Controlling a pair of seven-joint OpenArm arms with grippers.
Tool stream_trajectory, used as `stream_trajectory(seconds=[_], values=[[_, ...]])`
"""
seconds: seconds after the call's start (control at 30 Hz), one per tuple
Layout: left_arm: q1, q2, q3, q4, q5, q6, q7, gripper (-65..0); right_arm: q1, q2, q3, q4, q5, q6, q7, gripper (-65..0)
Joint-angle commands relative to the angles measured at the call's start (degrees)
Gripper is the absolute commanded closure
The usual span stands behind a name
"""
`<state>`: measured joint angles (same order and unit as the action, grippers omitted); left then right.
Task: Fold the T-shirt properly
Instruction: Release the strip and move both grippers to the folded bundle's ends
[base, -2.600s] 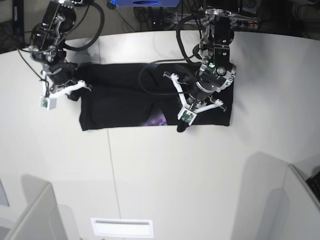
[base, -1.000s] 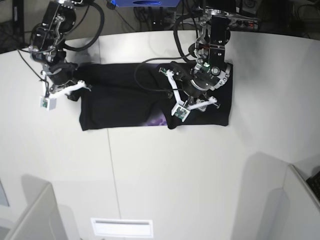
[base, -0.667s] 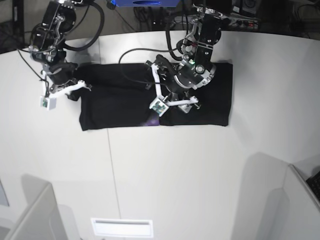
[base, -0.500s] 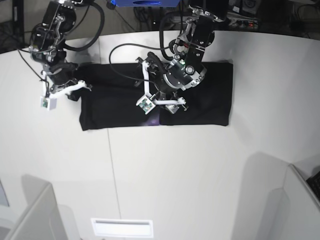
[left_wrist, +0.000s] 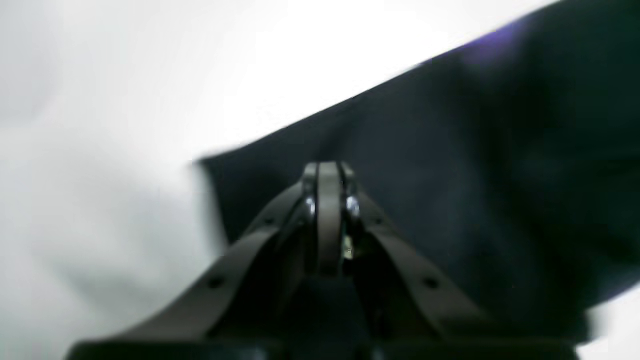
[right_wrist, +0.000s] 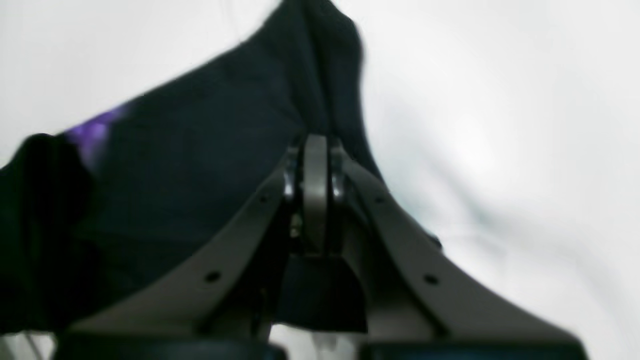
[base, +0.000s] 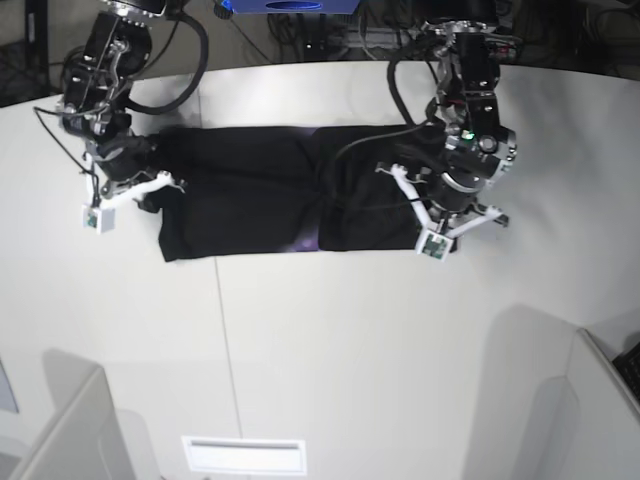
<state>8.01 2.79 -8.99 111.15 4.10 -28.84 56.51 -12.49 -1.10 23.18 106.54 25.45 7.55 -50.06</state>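
Both wrist views blurred; T-shirt (base: 250, 195) print perhaps hidden

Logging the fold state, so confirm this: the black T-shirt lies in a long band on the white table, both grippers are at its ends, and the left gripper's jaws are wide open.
Wrong on the jaws. The left gripper is shut, as the left wrist view shows, over the T-shirt. The rest stands: the shirt lies as a long band on the white table, with the right gripper at the other end.

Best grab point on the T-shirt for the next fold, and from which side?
Judging by its pose, grip the T-shirt at its two short ends, coming in from outside each end. It lies as a long flat band across the table, so only the ends offer free edges. The left gripper and right gripper already sit there, both shut.
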Motion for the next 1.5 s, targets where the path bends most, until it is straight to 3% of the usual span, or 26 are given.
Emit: stream_trajectory(seconds=[0.0,0.03,0.13,0.2,0.3,0.4,0.6,0.73,0.93,1.07,1.2,1.37,1.47], values=[[0.5,-1.4,-2.2,0.9,-1.3,-1.8,-1.0,0.0,1.8,0.5,0.4,1.2,0.3,0.3,-0.7,0.0],[1.4,-2.6,-5.3,0.9,-2.6,-3.9,-1.0,0.0,3.3,0.7,0.5,1.1,0.3,0.3,-2.7,-6.2],[3.4,-4.9,-18.3,0.0,-10.1,-7.7,-0.9,0.0,6.1,1.4,1.6,1.0,1.1,0.5,-5.7,-34.7],[4.6,-7.1,-25.3,-1.1,-14.2,-7.9,-0.9,0.0,7.5,1.3,4.3,0.0,5.1,2.2,-6.2,-43.2],[6.4,-10.2,-32.5,-2.8,-17.3,-8.0,-1.1,0.0,10.5,1.9,8.9,-7.3,11.7,3.4,-8.9,-42.0],[7.7,-13.2,-35.1,-4.7,-17.8,-8.0,-1.3,0.0,13.0,3.7,10.9,-14.8,12.3,3.6,-11.6,-42.0],[7.6,-14.2,-37.3,-7.1,-17.8,-8.0,-1.3,0.0,14.3,4.7,10.6,-19.9,12.3,3.8,-12.0,-42.5],[7.3,-14.1,-36.9,-7.1,-17.8,-8.0,-1.3,0.0,15.3,4.7,10.6,-24.2,12.3,3.9,-12.1,-42.6],[7.2,-14.1,-36.9,-7.2,-17.8,-8.0,-1.3,0.0,13.8,4.7,10.5,-24.7,12.3,7.3,-12.2,-42.2],[7.1,-14.1,-36.7,-7.2,-17.8,-8.0,-1.3,0.0,13.4,4.5,10.5,-24.4,12.3,7.5,-16.4,-42.2],[5.9,-14.0,-32.6,-7.3,-17.4,-7.7,-1.3,0.0,13.2,4.2,9.6,-24.4,12.3,7.5,-18.2,-42.0],[4.4,-13.6,-27.3,-7.4,-17.4,-7.6,-1.3,0.0,10.8,4.6,2.5,-24.5,12.3,7.5,-17.8,-41.9],[3.5,-12.4,-25.1,-9.7,-17.3,-4.8,-1.3,0.0,10.5,4.1,2.1,-24.7,12.3,7.4,-17.9,-41.9]])
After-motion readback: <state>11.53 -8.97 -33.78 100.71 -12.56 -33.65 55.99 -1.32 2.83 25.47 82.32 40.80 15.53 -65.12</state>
